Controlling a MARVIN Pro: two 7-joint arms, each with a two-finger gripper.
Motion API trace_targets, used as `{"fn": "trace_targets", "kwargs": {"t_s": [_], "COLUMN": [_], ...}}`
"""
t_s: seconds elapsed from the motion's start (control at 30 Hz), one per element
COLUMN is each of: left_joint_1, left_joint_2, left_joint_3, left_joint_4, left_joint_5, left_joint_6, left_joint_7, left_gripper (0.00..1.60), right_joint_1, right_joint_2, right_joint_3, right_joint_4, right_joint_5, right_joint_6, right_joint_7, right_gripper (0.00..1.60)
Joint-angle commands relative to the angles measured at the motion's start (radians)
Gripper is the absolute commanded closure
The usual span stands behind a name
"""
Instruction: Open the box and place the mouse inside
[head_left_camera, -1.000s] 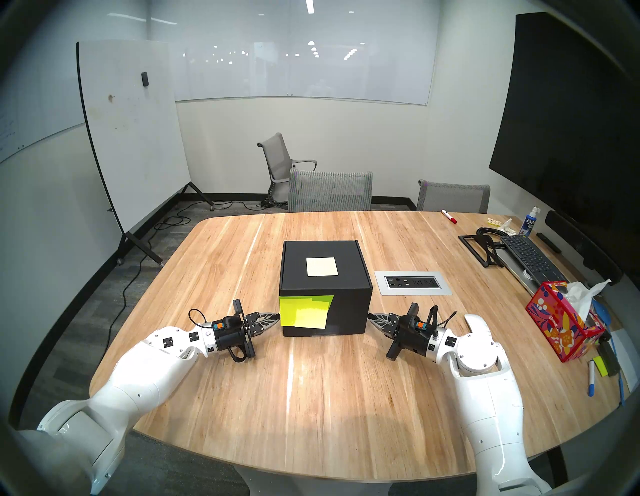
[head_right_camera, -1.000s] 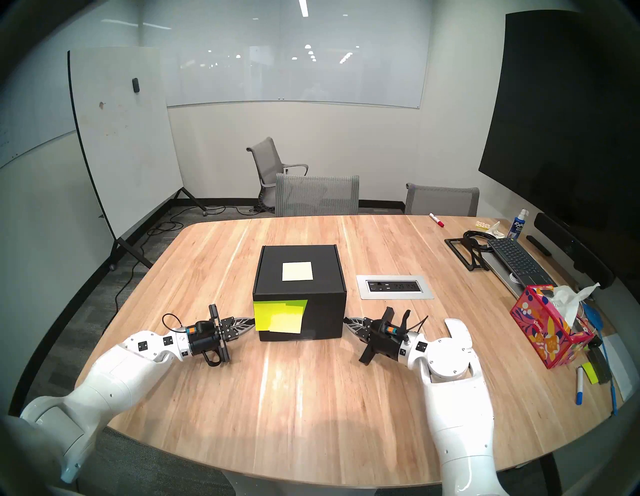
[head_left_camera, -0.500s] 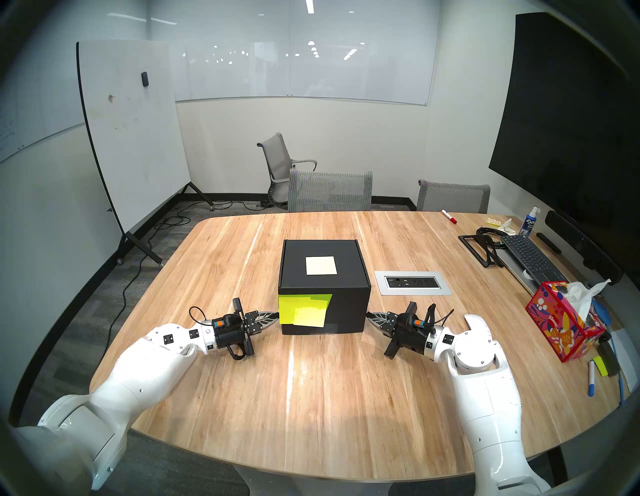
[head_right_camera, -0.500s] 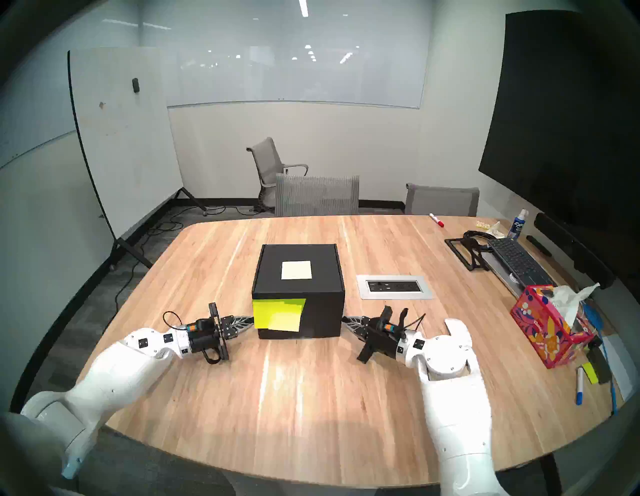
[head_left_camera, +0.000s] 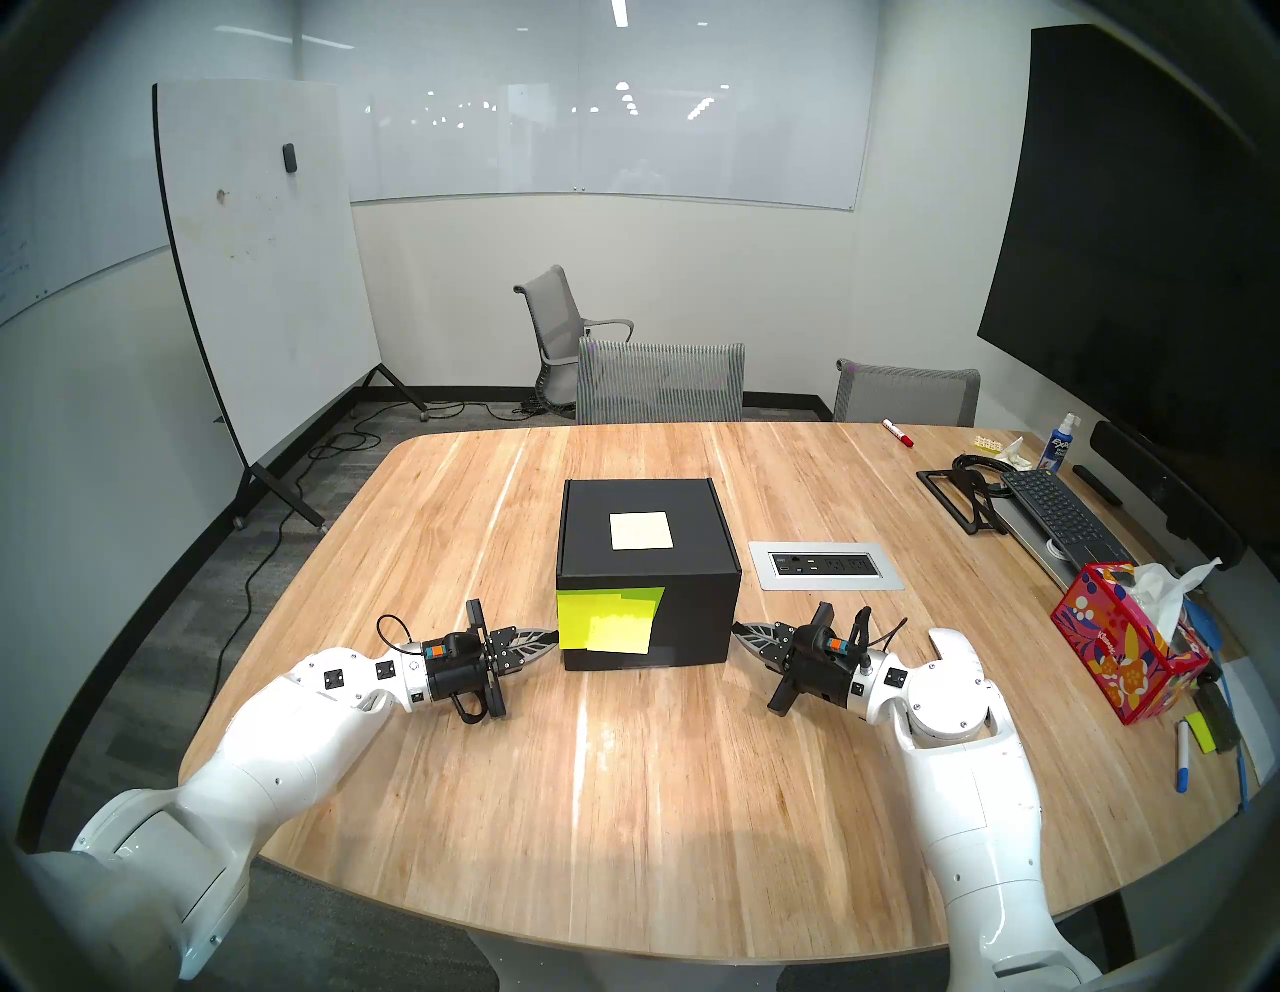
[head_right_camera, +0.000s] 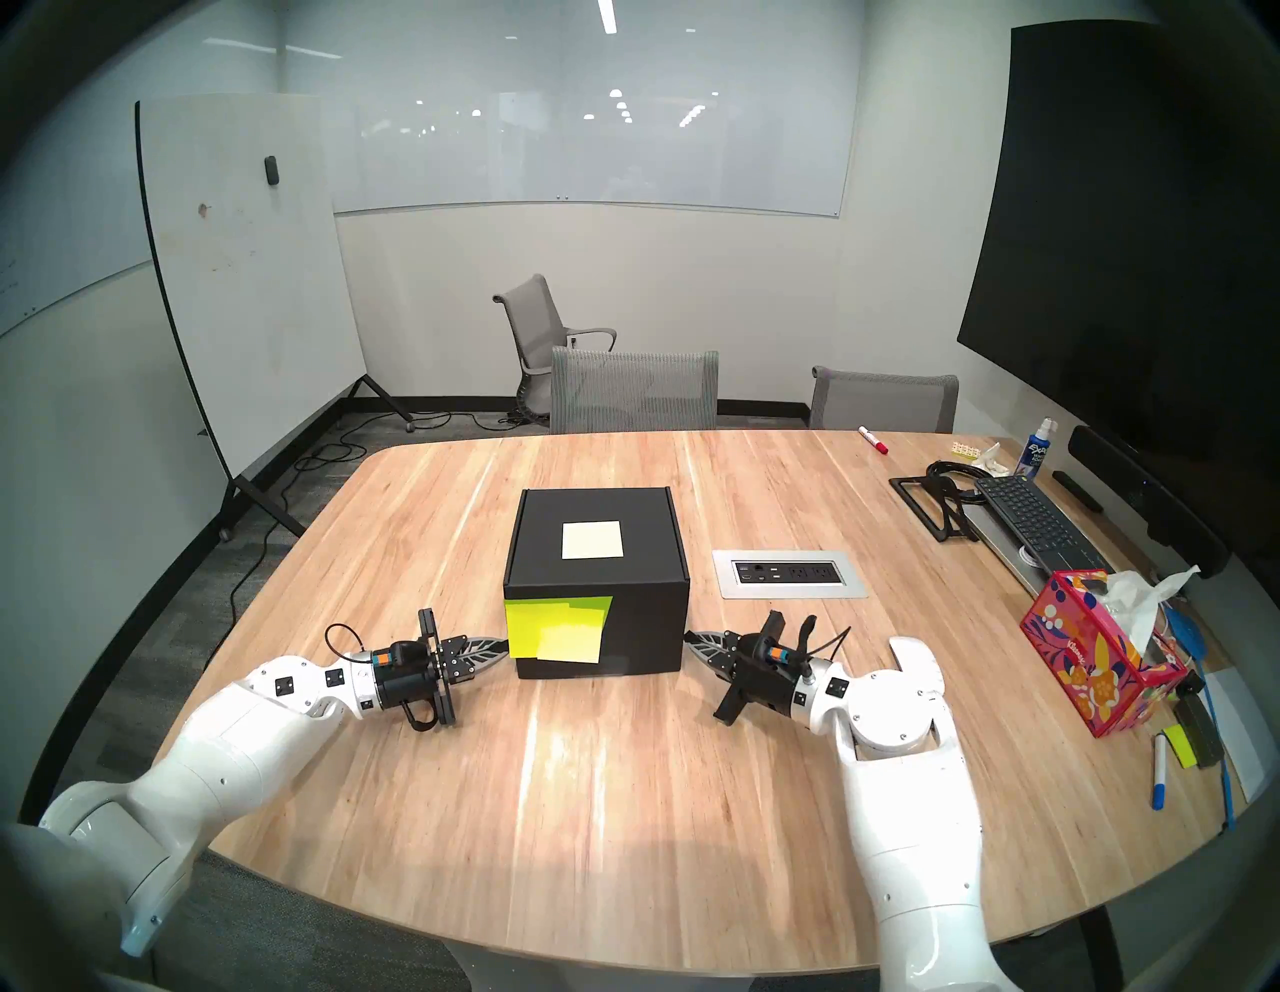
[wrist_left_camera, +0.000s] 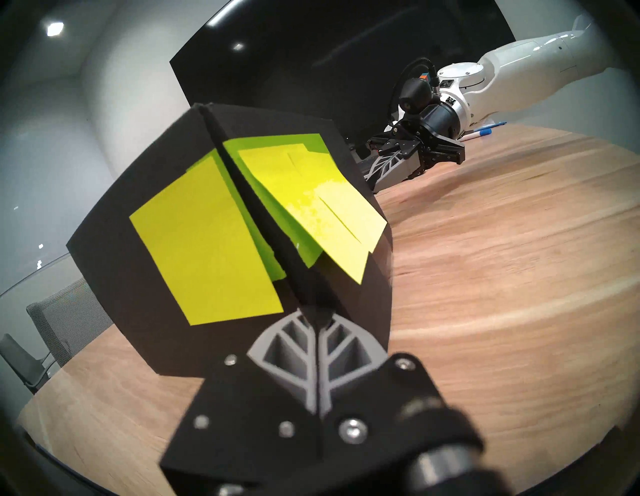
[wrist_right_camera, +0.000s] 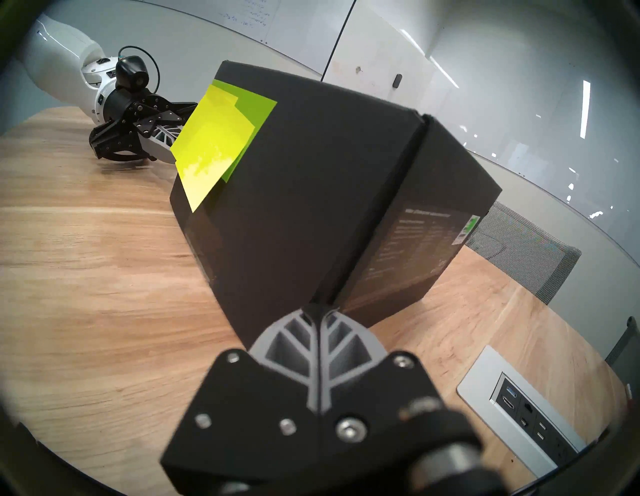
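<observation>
A wooden table (head_left_camera: 623, 796) fills the scene, with a black screen (head_left_camera: 1136, 228) on the right wall and a whiteboard (head_left_camera: 263, 270) standing far left. Mid-table sits the box (head_left_camera: 692, 616), black, lid flaps down, a pale note (head_left_camera: 641, 531) on top and yellow-green notes (head_left_camera: 609, 618) over its near left corner. The left gripper (head_left_camera: 552, 634) has its fingers pressed together, empty, the tips at the box's near left edge; the right gripper (head_left_camera: 738, 630), likewise pressed together and empty, has its tips at the near right edge. Whether the tips touch the cardboard I cannot tell. A tissue box (head_left_camera: 1125, 658) stands at the right edge, a keyboard (head_left_camera: 1060, 516) beyond it, and a socket panel (head_left_camera: 824, 566) lies just right of the box. The mouse is not visible in any view.
</observation>
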Motion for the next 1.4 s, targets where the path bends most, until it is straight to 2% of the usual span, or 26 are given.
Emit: {"fn": "trace_targets", "kwargs": {"t_s": [0.0, 0.17, 0.37, 0.53, 1.03, 1.37], "left_joint_1": [0.020, 0.021, -0.002, -0.011, 0.013, 0.028], "left_joint_2": [0.011, 0.015, -0.015, -0.021, -0.003, 0.006], "left_joint_3": [-0.011, -0.012, -0.004, 0.000, -0.008, -0.015], "left_joint_4": [-0.008, -0.021, 0.002, -0.011, -0.094, -0.142], "left_joint_5": [-0.001, -0.008, -0.009, -0.024, -0.103, -0.132], "left_joint_6": [0.000, 0.003, -0.016, -0.022, -0.031, -0.017], "left_joint_7": [0.022, 0.017, 0.013, -0.010, -0.092, -0.097], "left_gripper": [1.60, 1.60, 1.60, 1.60, 1.60, 1.60], "right_joint_1": [0.016, 0.017, 0.015, 0.009, -0.013, -0.037], "right_joint_2": [-0.010, -0.010, -0.011, -0.009, -0.024, -0.030], "right_joint_3": [-0.005, -0.006, -0.004, 0.004, 0.028, 0.038], "right_joint_4": [-0.012, -0.009, -0.009, -0.021, -0.069, -0.115], "right_joint_5": [0.012, 0.014, 0.017, 0.025, 0.051, 0.070], "right_joint_6": [-0.007, -0.009, -0.011, -0.010, 0.003, 0.015], "right_joint_7": [0.001, 0.001, 0.001, 0.004, 0.040, 0.059], "right_gripper": [1.60, 1.60, 1.60, 1.60, 1.60, 1.60]}}
